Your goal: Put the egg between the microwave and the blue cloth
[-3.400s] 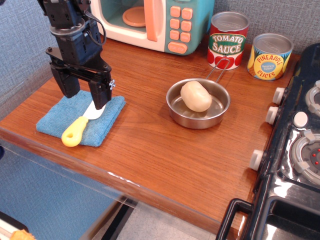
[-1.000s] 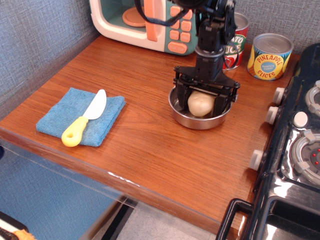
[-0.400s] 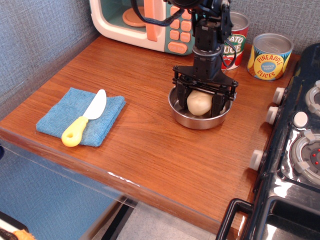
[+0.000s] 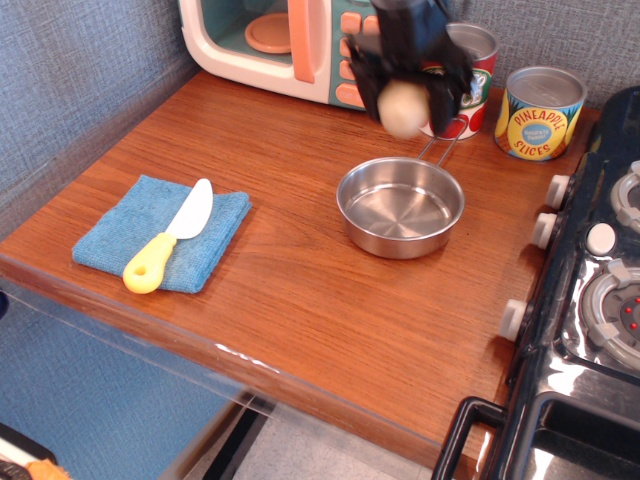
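While clamped on the egg (image 4: 403, 108), gripper (image 4: 408, 95) raised above the steel pan (image 4: 400, 208), before the microwave (image 4: 300, 40); blue cloth (image 4: 120, 232) bearing knife (image 4: 168, 237) well apart.

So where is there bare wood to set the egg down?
The gripper holds the egg above the pan. Bare wood lies between the microwave and the blue cloth, and along the front edge. The back right, by the cans, is crowded.

steel pan (image 4: 400, 208) empty — two cans (image 4: 539, 112) behind, one partly hidden.
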### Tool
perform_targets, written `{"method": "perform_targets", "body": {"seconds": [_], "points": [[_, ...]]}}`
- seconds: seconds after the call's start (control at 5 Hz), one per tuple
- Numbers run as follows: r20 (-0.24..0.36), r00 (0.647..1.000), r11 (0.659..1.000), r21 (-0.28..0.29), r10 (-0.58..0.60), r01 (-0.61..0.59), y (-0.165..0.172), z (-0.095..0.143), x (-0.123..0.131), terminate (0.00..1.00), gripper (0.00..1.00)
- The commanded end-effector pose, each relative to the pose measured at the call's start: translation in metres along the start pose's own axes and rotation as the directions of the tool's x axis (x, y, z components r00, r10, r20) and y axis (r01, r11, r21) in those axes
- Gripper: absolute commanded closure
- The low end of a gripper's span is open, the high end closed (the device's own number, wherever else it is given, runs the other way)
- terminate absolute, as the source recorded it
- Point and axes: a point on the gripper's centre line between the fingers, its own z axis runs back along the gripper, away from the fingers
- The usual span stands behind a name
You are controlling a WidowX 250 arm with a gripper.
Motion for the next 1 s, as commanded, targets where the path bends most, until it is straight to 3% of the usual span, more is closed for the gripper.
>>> {"method": "perform_targets", "body": {"seconds": [0.0, 0.2, 0.4, 0.6, 0.8], "points": [[-0.060, 0.998, 0.988, 0.150, 0.036, -0.027, 0.085, 0.030, -0.034, 0.00, 1.00], [-0.101, 0.994, 0.977, 0.214, 0.049, -0.026, 0.133, 0.020, -0.053, 0.00, 1.00], [-0.100, 0.993, 0.973, 0.226, 0.061, -0.037, 0.184, 0.009, -0.062, 0.00, 1.00], [-0.071, 0.994, 0.968, 0.243, 0.088, -0.069, 0.210, -0.002, -0.065, 0.00, 1.00], [-0.090, 0.987, 0.973, 0.201, 0.131, -0.111, 0.221, -0.021, -0.067, 0.00, 1.00]]}}
